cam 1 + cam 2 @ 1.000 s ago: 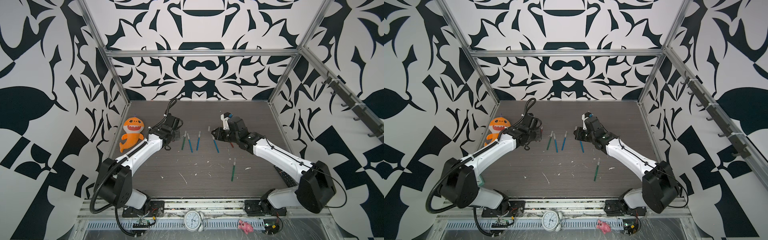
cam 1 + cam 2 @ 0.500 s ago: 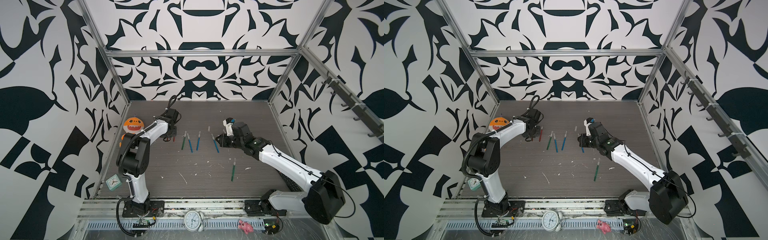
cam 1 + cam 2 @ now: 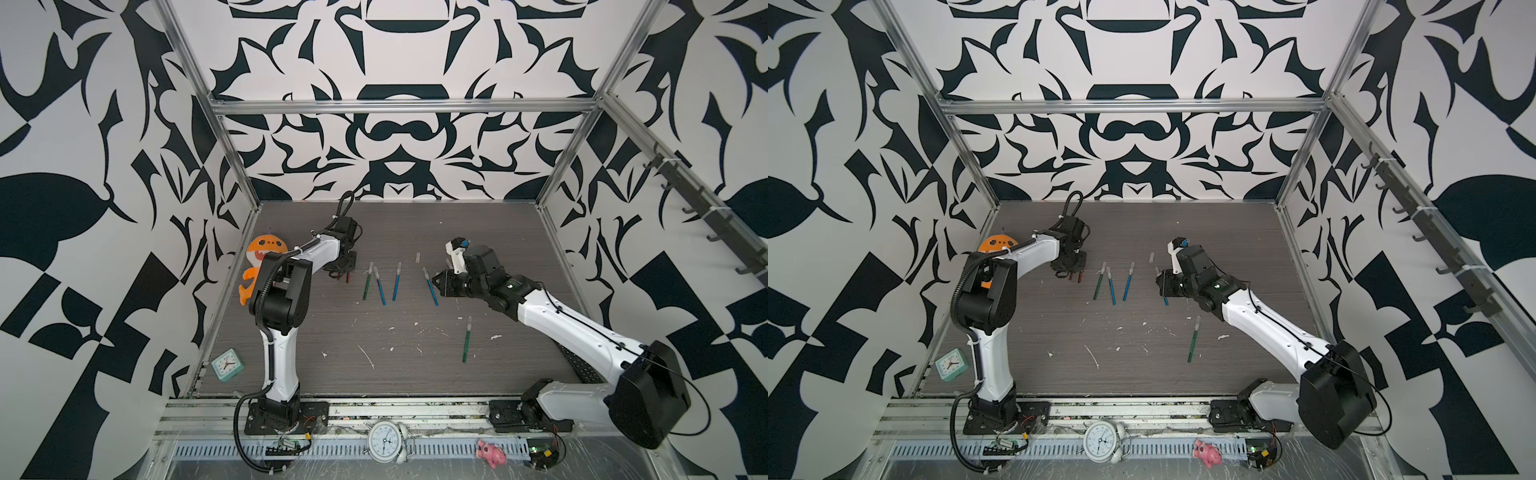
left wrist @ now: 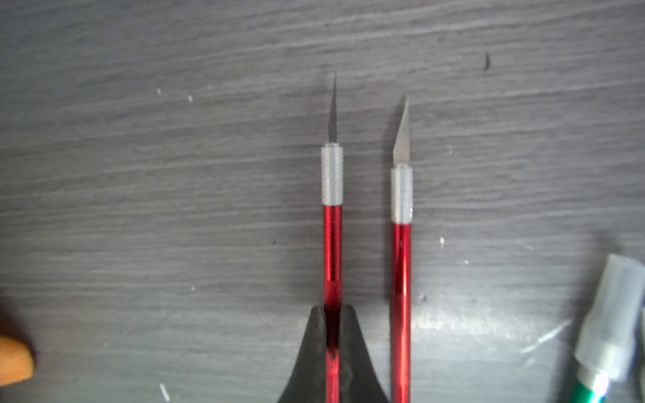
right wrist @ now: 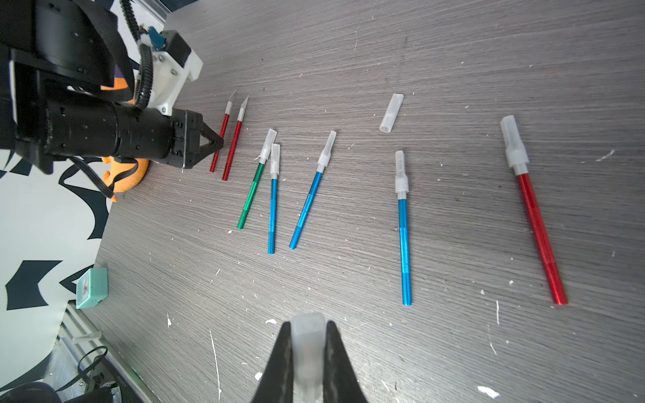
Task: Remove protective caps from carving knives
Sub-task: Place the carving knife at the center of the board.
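Note:
My left gripper (image 4: 332, 314) is shut on the handle of an uncapped red carving knife (image 4: 332, 244) lying on the table. A second bare red knife (image 4: 401, 261) lies beside it. My right gripper (image 5: 307, 324) is shut on a translucent protective cap (image 5: 307, 349), held above the table. A loose cap (image 5: 391, 112) lies farther back. Capped knives lie in a row: green (image 3: 367, 282), blue (image 3: 379, 286), blue (image 3: 397, 282), blue (image 3: 430, 286) and red (image 5: 537, 223). Another capped green knife (image 3: 466, 338) lies nearer the front. In both top views the left gripper (image 3: 345, 272) is left of the row and the right gripper (image 3: 436, 282) at its right end.
An orange shark plush (image 3: 266, 257) sits against the left wall behind the left arm. A mint clock (image 3: 226, 365) stands at the front left corner. A black remote (image 3: 582, 368) lies under the right arm. White flecks dot the table (image 3: 374, 361).
The left arm's elbow has swung up from low to upright while its gripper stays at the red knives. The right gripper has drawn back slightly toward the front with the cap.

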Tool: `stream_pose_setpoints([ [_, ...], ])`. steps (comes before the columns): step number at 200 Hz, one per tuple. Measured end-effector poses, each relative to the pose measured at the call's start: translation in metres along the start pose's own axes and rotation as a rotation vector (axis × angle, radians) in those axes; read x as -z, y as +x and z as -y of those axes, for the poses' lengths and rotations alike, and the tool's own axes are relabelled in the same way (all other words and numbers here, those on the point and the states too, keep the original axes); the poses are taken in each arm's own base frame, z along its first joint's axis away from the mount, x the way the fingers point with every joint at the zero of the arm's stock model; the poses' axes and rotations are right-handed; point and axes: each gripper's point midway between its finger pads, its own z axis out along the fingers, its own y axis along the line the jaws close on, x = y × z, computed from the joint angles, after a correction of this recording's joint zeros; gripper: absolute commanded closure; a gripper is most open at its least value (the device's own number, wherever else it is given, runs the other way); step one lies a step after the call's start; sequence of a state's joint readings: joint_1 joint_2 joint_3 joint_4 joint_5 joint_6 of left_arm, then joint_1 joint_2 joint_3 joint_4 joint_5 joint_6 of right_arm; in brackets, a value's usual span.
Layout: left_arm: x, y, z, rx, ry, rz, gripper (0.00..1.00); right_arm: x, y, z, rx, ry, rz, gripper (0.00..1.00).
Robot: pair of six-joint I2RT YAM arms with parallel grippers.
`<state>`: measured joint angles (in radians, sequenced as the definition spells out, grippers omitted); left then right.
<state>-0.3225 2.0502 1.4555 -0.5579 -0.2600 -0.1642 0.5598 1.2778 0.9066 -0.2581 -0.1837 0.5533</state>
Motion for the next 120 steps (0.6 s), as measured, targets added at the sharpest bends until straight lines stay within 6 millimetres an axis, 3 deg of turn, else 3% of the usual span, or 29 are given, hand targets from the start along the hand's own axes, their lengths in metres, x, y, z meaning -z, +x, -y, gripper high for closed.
stream_pose_setpoints([
  [120,-0.0049,-0.0013,0.0033,0.014,0.015,-0.025,1.00,-0.0001,0.0008,-0.0011,-0.001,-0.006,-0.004,1.00],
])
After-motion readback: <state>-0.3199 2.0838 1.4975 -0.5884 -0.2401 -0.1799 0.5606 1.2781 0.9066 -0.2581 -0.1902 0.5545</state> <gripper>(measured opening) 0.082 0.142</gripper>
